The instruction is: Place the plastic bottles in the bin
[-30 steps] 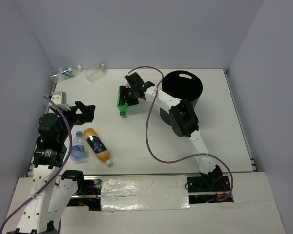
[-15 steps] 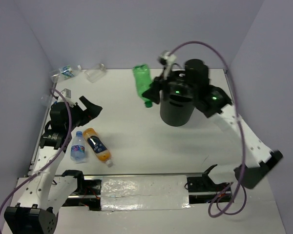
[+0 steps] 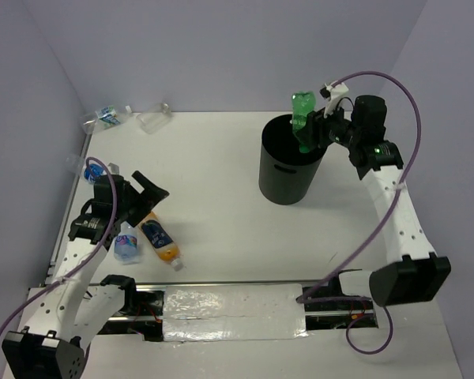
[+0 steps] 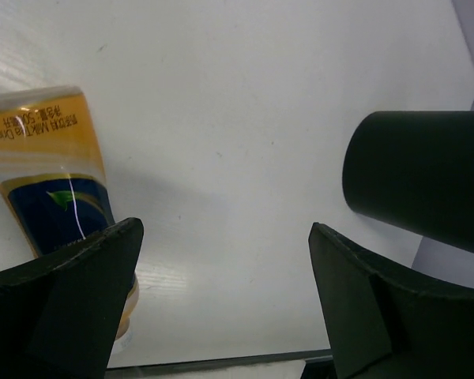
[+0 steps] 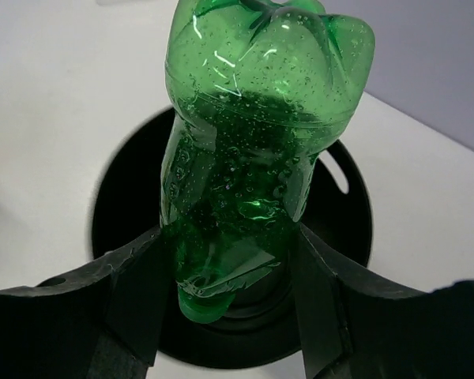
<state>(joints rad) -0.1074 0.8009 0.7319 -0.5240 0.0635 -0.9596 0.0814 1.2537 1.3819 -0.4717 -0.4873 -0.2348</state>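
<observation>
Our right tool (image 3: 314,133) holds the green bottle (image 3: 303,117) cap down over the black bin (image 3: 287,175). Our left tool (image 3: 152,197) is wide open, near the orange bottle (image 3: 158,239) lying on the bench (image 3: 213,197).

This is looking like a robotics lab cell rather than a home or shop. Plain pale walls (image 3: 221,55) are boxing in a bare white table (image 3: 213,197) on three sides. A left arm (image 3: 87,237) and right arm (image 3: 399,213) are standing at its near edge, trailing purple cables (image 3: 371,74). Silver tape (image 3: 229,304) is covering the strip between their bases. Bottles (image 3: 158,239) and a black bin (image 3: 288,170) are serving as the only objects on it.
</observation>
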